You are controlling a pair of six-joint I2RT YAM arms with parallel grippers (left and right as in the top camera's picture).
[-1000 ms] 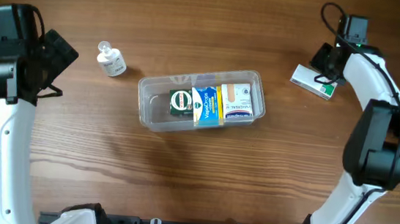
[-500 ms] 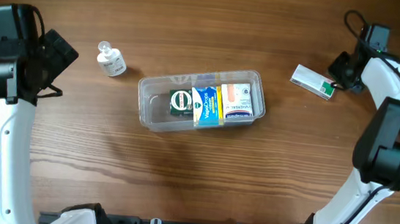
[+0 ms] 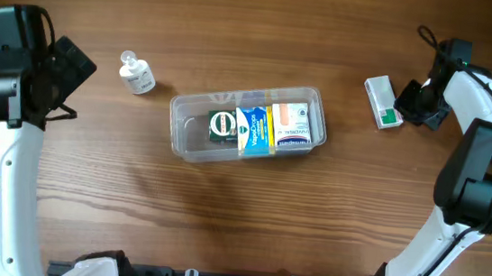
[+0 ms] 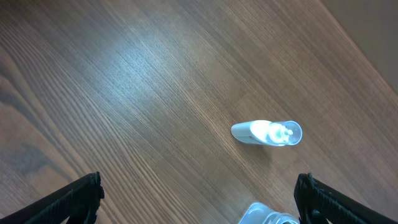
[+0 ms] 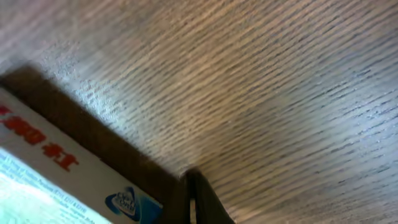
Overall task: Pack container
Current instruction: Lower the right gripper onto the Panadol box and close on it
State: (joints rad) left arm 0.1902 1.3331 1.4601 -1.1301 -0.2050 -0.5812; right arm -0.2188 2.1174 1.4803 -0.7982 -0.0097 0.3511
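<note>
— What takes up most of the view?
— The wooden tabletop [image 3: 237, 228], with one arm at each side edge. The left arm [image 3: 2, 87] stands at the far left. Its gripper [image 4: 200, 199] is spread wide with nothing between the fingers, as the left wrist view shows.
— And the right arm [image 3: 475, 151]?
— It reaches toward the far right. The right gripper [image 3: 410, 101] sits low against the end of a small white box [image 3: 382, 101]. It is clenched: the right wrist view shows both dark fingertips shut together beside the box.
— Where is the container [image 3: 188, 137]?
— At the middle of the tabletop, well apart from both grippers. It holds several packets side by side in its right part: a green one [image 3: 224, 126], a blue-and-yellow one [image 3: 251, 129] and a white one [image 3: 294, 125]. Its left end is bare.
— Anything smaller?
— The white box has a green end and lies right of the container. A small clear bottle [image 3: 136, 73] lies far left of the container, near the left gripper.
</note>
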